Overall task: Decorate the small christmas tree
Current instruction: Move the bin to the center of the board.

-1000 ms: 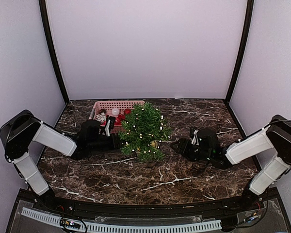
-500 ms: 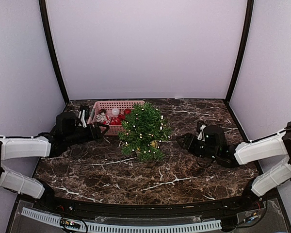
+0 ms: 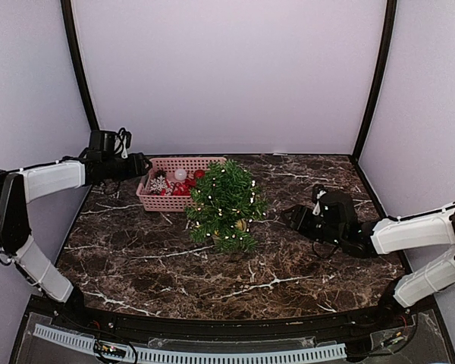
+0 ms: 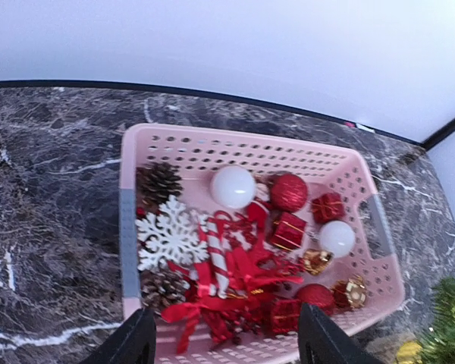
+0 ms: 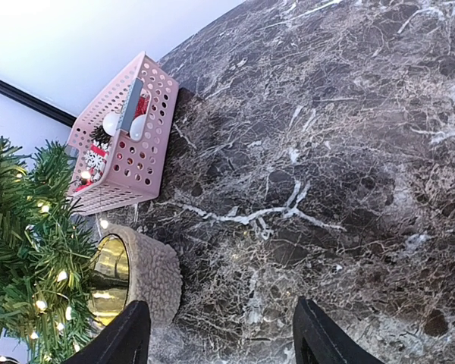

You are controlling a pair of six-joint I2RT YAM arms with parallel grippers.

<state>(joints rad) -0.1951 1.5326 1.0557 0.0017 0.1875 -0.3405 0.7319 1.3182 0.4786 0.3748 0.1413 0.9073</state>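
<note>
The small christmas tree, green with lit white lights, stands mid-table in a tan pot. The pink basket behind it holds ornaments: a white snowflake, pinecones, white balls, red balls, red gift boxes, a candy cane and red ribbon. My left gripper is open and empty, raised at the basket's left end; in the left wrist view its fingers frame the basket's near rim. My right gripper is open and empty, low over the table just right of the tree.
The dark marble table is enclosed by pale walls with black corner posts. The basket shows behind the pot in the right wrist view.
My left arm has swung away from the tree, back and left, and risen to the basket's left end. My right gripper has drawn slightly back to the right.
</note>
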